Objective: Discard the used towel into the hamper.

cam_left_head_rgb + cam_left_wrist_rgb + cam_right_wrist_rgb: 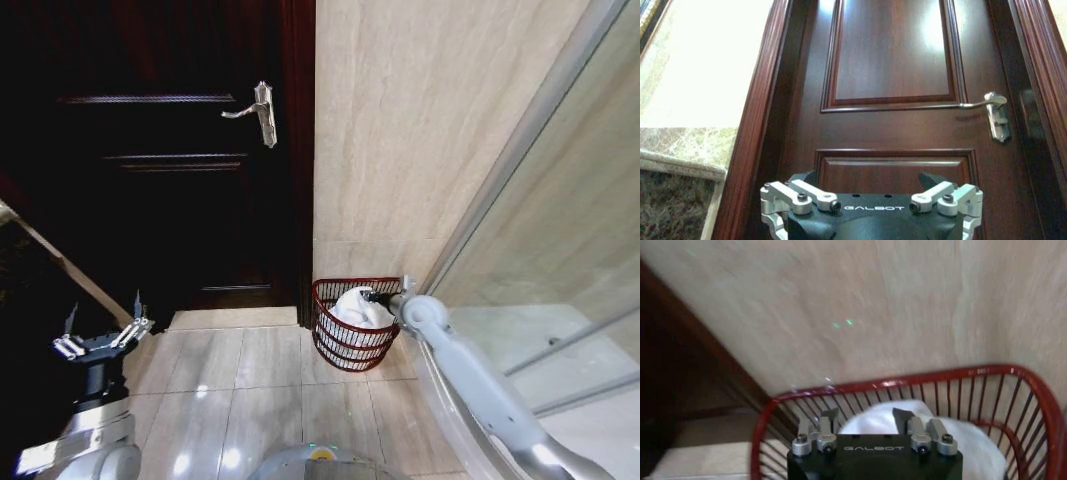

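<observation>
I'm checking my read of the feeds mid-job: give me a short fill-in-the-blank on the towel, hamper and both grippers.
1. The white towel lies inside the ____.
2. The right gripper hangs with open fingers over the ____.
3. The left gripper is open, facing the dark wooden ____.
4. The hamper stands on the floor against the beige ____.

Missing words: hamper; towel; door; wall

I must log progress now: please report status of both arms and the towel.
Right end effector open over the round red wire hamper. White towel lies inside. Left end effector open, idle near the dark wooden door. Nothing obstructs.
</observation>
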Controlling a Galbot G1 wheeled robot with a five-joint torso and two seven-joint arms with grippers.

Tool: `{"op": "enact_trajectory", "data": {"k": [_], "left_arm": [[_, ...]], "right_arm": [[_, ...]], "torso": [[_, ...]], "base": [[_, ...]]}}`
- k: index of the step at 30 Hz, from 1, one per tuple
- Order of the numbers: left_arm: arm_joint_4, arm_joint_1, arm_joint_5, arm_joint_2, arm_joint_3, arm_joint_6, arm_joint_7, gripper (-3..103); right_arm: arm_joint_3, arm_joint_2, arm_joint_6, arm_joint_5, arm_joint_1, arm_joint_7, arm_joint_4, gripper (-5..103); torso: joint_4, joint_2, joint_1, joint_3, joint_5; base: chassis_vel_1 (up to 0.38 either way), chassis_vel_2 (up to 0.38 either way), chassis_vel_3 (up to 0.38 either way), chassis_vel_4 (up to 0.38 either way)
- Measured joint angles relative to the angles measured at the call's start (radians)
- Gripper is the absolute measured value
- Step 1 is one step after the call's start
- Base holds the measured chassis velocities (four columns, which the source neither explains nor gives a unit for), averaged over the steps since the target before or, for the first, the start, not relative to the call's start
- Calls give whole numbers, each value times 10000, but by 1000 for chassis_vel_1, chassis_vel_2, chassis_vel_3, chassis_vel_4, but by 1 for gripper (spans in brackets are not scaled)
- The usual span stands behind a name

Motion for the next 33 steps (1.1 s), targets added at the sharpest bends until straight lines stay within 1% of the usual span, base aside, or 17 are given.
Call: {"op": "enact_trajectory", "data": {"k": [3,4,5,7,8,9,10,11,12,13,15,16,19,20,24,29,33], "left_arm": [[20,-20,117,-2,70,0,-2,100],[20,-20,117,-2,70,0,-2,100],[17,-28,133,-2,95,0,-20,100],[-16,-41,148,-3,123,6,-69,100],[-33,-46,171,-2,153,13,-118,100],[-33,-46,171,-2,153,13,-118,100],[-43,-43,204,-1,226,18,-191,100],[-47,-31,236,1,286,36,-254,100],[-50,-7,326,0,409,89,-400,100],[-50,-7,326,0,409,89,-400,100],[-34,41,566,2,514,311,-525,100],[-34,41,566,2,514,311,-525,100],[50,104,666,3,678,500,-533,100],[50,104,666,3,678,500,-533,100],[138,152,550,7,1064,722,-524,100],[149,244,362,41,1462,1063,-415,100],[148,283,515,73,1621,1165,-320,100]], "right_arm": [[591,-135,73,-899,-681,-807,733,68],[591,-135,73,-899,-681,-807,733,68],[804,-140,289,-1255,-921,-1232,955,73],[1035,-112,1294,-2272,-1418,-1686,1331,84],[1085,-62,2041,-2972,-1678,-1786,1468,84],[1085,-62,2041,-2972,-1678,-1786,1468,84],[1177,62,3029,-4082,-2034,-1953,1576,95],[1261,168,3563,-4752,-2253,-2096,1611,95],[1429,386,4313,-5794,-2661,-2351,1683,98],[1429,386,4313,-5794,-2661,-2351,1683,98],[1754,781,4984,-6929,-3413,-2586,1978,100],[1754,781,4984,-6929,-3413,-2586,1978,100],[2479,1566,5163,-7924,-4563,-3084,2711,100],[2479,1566,5163,-7924,-4563,-3084,2711,100],[2756,2427,5679,-8988,-5597,-3344,3260,100],[2778,3003,5716,-9486,-6208,-3275,3660,100],[2800,3118,5689,-9535,-6285,-3172,3782,100]], "torso": [[0,0,0,0,3],[0,0,0,0,3],[0,0,0,0,1],[1,0,0,1,1],[1,0,0,0,3],[1,0,0,0,3],[1,0,0,0,0],[1,0,0,0,1],[1,0,0,1,3],[1,0,0,1,3],[1,0,0,1,3],[1,0,0,1,3],[1,0,0,1,-2],[1,0,0,1,-2],[0,0,0,1,1],[0,0,0,1,2],[0,0,0,1,1]], "base": [[0,0,0,0],[0,0,0,0],[0,0,0,0],[0,0,0,0],[0,0,0,0],[0,0,0,0],[0,0,0,0],[0,0,0,0],[0,0,0,0],[0,0,0,0],[0,0,0,0],[0,0,0,0],[0,0,0,0],[0,0,0,0],[0,0,0,0],[0,0,0,0],[0,0,0,0]]}}
